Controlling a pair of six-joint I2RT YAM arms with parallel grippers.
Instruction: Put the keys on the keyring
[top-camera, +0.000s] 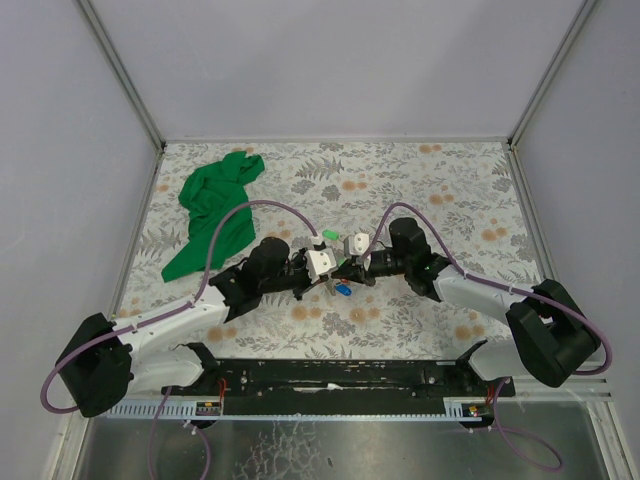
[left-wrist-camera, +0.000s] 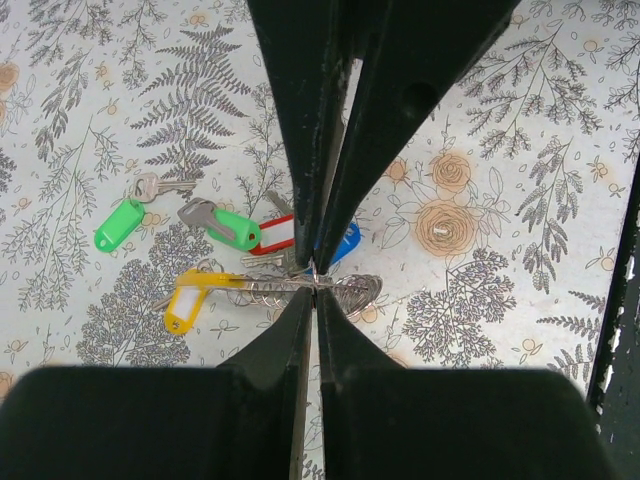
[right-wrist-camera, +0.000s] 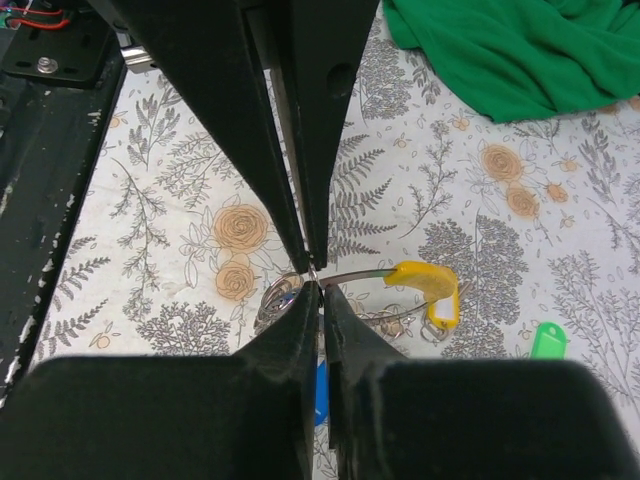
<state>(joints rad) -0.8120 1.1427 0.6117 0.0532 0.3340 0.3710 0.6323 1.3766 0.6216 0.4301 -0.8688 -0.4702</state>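
Note:
Both grippers meet over the middle of the table. My left gripper (left-wrist-camera: 315, 278) (top-camera: 333, 272) is shut on the thin wire keyring (left-wrist-camera: 262, 287), seen edge-on and held above the table. My right gripper (right-wrist-camera: 315, 276) (top-camera: 349, 268) is shut on the same keyring (right-wrist-camera: 352, 275) from the other side. A yellow-tagged key (left-wrist-camera: 189, 298) (right-wrist-camera: 431, 286) lies on the table below the ring. On the table below lie two green-tagged keys (left-wrist-camera: 120, 224) (left-wrist-camera: 232, 228), a red-tagged key (left-wrist-camera: 272, 236) and a blue-tagged key (left-wrist-camera: 346, 240) (top-camera: 343, 290).
A crumpled green cloth (top-camera: 215, 210) (right-wrist-camera: 520, 50) lies at the back left of the flowered table. One green tag (right-wrist-camera: 548, 340) (top-camera: 328, 236) lies just behind the grippers. The black base rail (top-camera: 330, 375) runs along the near edge.

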